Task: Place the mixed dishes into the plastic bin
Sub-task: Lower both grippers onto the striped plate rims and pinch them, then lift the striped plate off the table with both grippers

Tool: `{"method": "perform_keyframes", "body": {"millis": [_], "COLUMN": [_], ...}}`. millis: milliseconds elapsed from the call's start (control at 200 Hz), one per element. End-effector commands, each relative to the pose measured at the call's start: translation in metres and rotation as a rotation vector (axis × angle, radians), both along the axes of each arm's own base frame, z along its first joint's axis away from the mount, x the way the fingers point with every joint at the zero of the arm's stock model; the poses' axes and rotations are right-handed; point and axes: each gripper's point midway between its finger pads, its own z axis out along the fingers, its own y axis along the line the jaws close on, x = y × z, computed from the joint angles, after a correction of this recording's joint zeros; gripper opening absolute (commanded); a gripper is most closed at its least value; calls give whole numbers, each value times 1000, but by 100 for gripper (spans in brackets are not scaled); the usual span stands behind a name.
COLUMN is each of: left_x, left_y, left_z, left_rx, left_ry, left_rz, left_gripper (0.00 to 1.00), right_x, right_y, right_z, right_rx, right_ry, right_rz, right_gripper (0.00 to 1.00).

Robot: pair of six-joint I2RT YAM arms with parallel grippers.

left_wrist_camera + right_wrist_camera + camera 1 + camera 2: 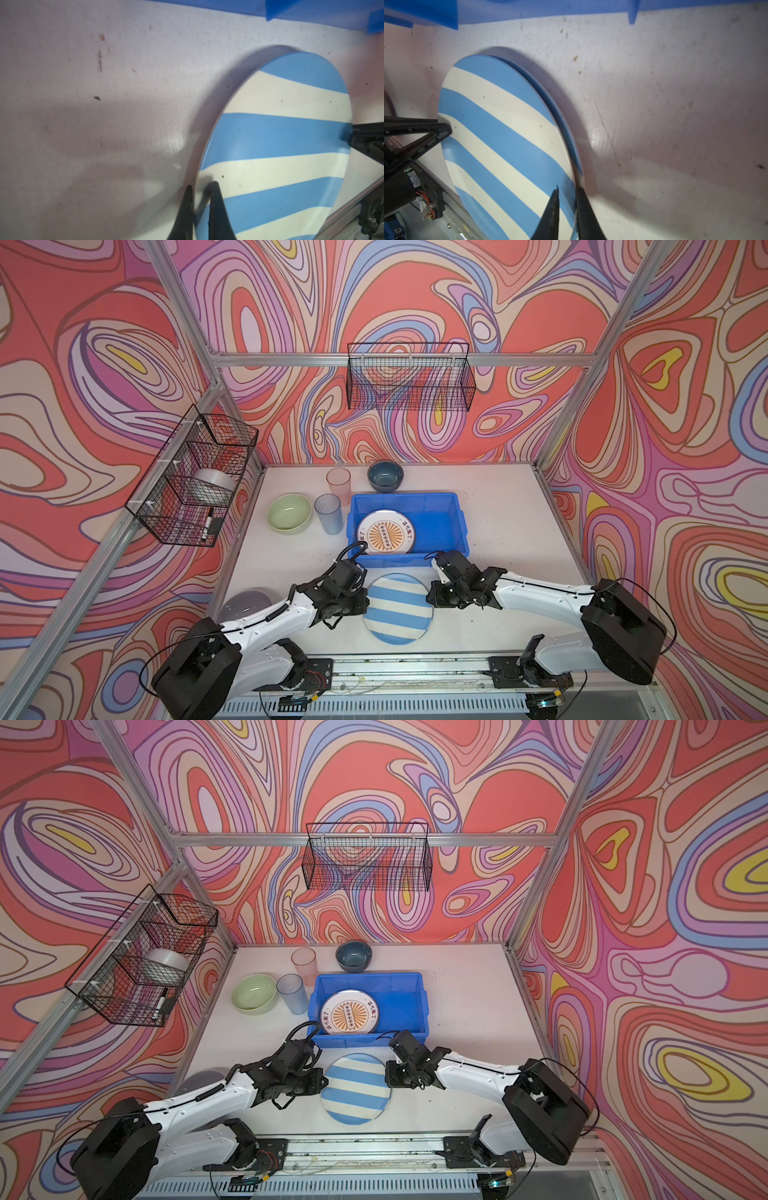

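Left wrist: we see left gripper (202, 185) pinching striped plate (276, 135) rim; right gripper (568, 188) is at the opposite rim, still part open.

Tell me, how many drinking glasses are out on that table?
2. The pinkish tumbler stands at the back beside the dark bowl; the bluish tumbler stands just in front of it, between the pale green bowl and the blue bin. Others could be hidden.

Side wire basket (166, 510) holds a white roll (214, 485) — and a marker (208, 524).
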Motion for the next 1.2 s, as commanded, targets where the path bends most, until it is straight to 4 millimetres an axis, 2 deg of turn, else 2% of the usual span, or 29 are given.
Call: {"method": "perform_keyframes", "body": {"millis": [0,155,401,591,826,1197], "left_x": [-18,-17,-20,-24,-30,-38], "left_y": [24,23,22,23,20,20], "left_z": [-23,-24,-31,-32,-35,-39], "left_rx": [110,106,108,99,64,41], "left_ry": [75,78,102,111,125,148], "left_rz": [32,29,25,24,17,18], "left_gripper": [8,8,5,2,2,3], "right_x": [-5,-6,-19,-23,-24,-20], "right_y": [-8,1,22,34,44,48], "right_z": [-10,-6,-5,19,49,71], "right_rx": [-43,9,184,342,447,496], "right_ry": [8,5,44,-5,-65,-124], "right_rz": [4,23,55,81,132,148], "right_gripper": [19,19,19,20,20,20]}}
